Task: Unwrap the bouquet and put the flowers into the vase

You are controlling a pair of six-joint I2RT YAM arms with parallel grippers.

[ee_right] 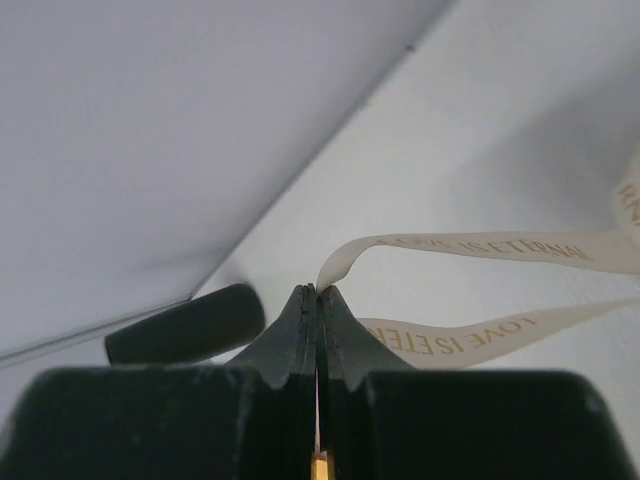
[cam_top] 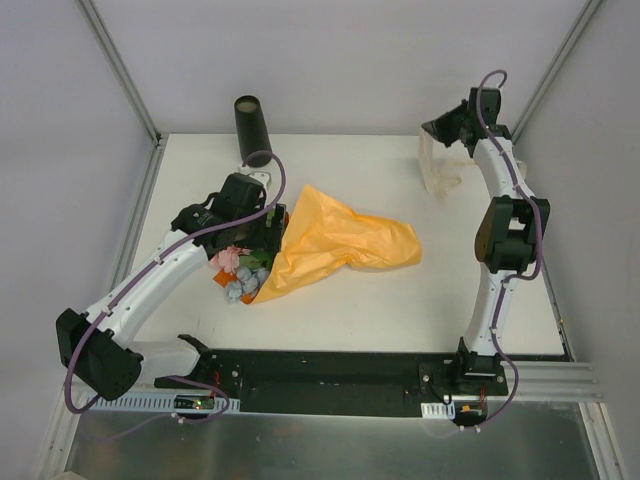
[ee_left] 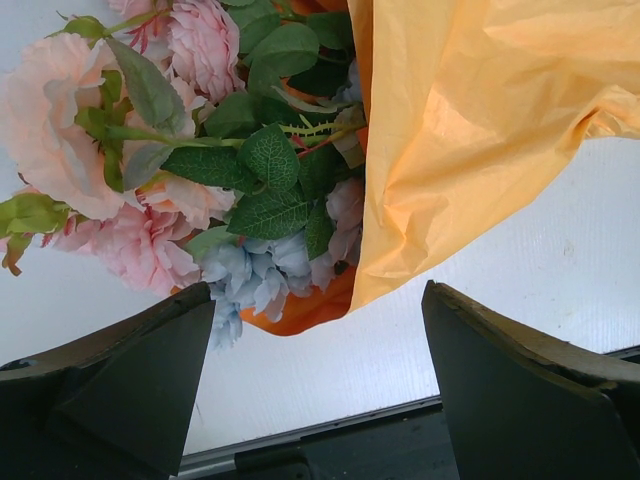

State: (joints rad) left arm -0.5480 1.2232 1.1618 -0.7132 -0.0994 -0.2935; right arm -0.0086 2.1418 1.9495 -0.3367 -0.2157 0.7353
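Far right, the right gripper (ee_right: 318,291) pinches the ribbon (ee_right: 470,245); left gripper (ee_left: 318,295) gapes over the bouquet (ee_left: 455,150).

The left arm (cam_top: 150,280) and right arm (cam_top: 505,172) share white tubular links and bulky black joint housings. A purple cable (cam_top: 259,153) runs clipped along each, above the black base plate (cam_top: 330,375). Jaws are matt black wedges.

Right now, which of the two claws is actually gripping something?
The right claw: its jaws are shut on the end of the cream ribbon. The left claw stands wide open over the flowers, holding nothing.
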